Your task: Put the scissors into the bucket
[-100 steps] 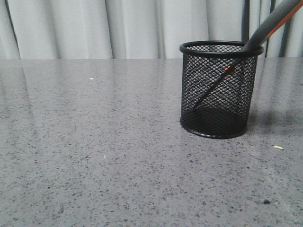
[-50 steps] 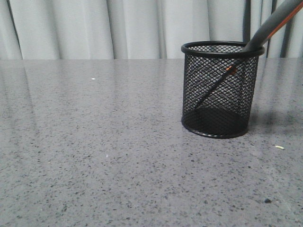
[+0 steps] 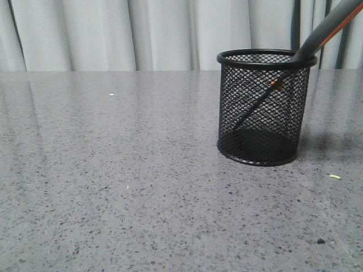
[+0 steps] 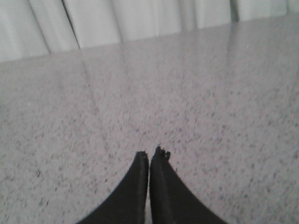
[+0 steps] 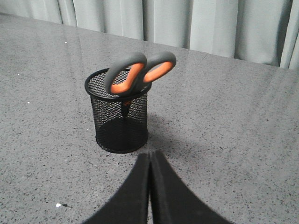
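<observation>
The black wire-mesh bucket (image 3: 264, 107) stands upright on the grey table at the right in the front view; it also shows in the right wrist view (image 5: 120, 112). The scissors (image 5: 139, 72) stand blades-down inside it, leaning on the rim, their grey and orange handle loops sticking out above. In the front view the handle (image 3: 329, 29) slants up to the right and the orange pivot shows through the mesh. My right gripper (image 5: 150, 155) is shut and empty, just short of the bucket. My left gripper (image 4: 152, 154) is shut and empty over bare table.
The speckled grey table (image 3: 125, 181) runs back to a pale curtain (image 3: 113, 34). A small pale crumb (image 3: 334, 177) and a dark speck (image 3: 321, 241) lie to the right of the bucket. A white crumb (image 5: 58, 205) lies near my right gripper.
The view shifted very slightly a second ago; since then it has held still, but my left gripper has moved down and is still moving. The scissors rest in the bucket as before.
</observation>
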You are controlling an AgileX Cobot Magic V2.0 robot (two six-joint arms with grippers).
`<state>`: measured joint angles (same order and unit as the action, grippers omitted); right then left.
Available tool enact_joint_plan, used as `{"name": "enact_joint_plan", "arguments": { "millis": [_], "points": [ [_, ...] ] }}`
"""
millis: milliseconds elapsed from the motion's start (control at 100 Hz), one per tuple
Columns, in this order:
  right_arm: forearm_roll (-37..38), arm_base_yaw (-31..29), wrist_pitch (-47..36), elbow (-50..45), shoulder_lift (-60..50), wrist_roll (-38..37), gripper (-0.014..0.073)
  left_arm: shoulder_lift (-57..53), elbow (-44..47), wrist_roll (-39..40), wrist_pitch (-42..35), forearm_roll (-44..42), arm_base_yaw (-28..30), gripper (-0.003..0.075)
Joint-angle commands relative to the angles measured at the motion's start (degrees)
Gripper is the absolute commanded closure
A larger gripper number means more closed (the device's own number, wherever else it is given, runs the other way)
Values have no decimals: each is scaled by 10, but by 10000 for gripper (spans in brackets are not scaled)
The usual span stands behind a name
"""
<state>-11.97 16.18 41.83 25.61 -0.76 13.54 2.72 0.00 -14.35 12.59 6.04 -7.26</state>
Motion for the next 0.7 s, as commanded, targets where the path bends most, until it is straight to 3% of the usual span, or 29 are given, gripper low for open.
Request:
{"name": "enact_joint_plan", "arguments": {
  "millis": [0, 160, 690],
  "points": [
    [-1, 1, -42, 12, 4, 4, 638, 0, 23, 9, 29, -2, 13, 739],
    [-1, 1, -42, 12, 4, 4, 638, -45, 23, 2, 34, -2, 16, 739],
    [-1, 1, -41, 12, 4, 4, 638, -42, 23, 2, 25, -2, 16, 739]
  ]
}}
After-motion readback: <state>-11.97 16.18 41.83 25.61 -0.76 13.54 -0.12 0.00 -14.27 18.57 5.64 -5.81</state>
